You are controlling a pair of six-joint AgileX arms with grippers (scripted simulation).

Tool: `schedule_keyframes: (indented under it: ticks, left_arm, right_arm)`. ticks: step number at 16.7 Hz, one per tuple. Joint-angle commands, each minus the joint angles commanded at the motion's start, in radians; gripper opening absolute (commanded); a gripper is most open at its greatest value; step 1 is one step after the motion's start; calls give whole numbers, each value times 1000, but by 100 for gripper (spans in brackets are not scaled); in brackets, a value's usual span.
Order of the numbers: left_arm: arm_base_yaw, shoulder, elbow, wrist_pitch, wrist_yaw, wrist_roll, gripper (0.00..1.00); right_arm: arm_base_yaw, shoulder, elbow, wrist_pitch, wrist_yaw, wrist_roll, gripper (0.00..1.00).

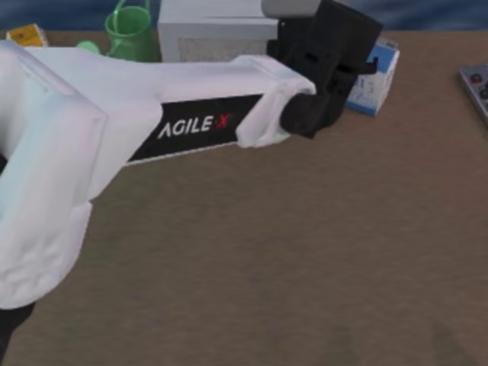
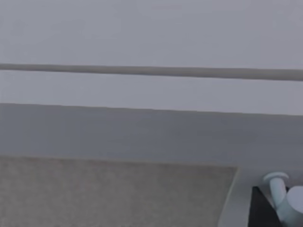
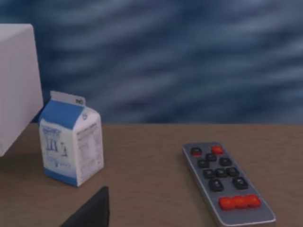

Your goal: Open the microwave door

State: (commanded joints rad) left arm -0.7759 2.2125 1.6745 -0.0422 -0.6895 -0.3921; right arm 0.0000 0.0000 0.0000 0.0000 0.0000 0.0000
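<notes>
The white microwave (image 1: 213,30) stands at the table's back edge, left of centre. My left arm reaches across from the left, and its black left gripper (image 1: 328,65) hangs over the microwave's right front corner. In the left wrist view the microwave door (image 2: 142,132) fills the picture at very close range, with its grey mesh window (image 2: 109,194) below the white frame. A pale round knob (image 2: 278,182) sticks out beside a dark wedge of the gripper. Only a dark tip of my right gripper (image 3: 94,210) shows, at the lower left of the right wrist view.
A blue-and-white milk carton (image 1: 375,76) stands just right of the microwave, close to the left gripper. A green cup (image 1: 131,34) and a yellow item (image 1: 27,34) sit at the back left. A grey remote (image 3: 222,182) lies at the right edge.
</notes>
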Motion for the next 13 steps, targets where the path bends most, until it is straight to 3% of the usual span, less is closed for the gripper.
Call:
schedule_keyframes:
  ticks: [7,13]
  left_arm:
    - [-10,27,34,-34,17,-12,0]
    - [6,178,374,-376,104,-72,0]
  right_arm:
    - [0,0,0,0,0,0,100]
    - [0,0,0,0,0,0,100]
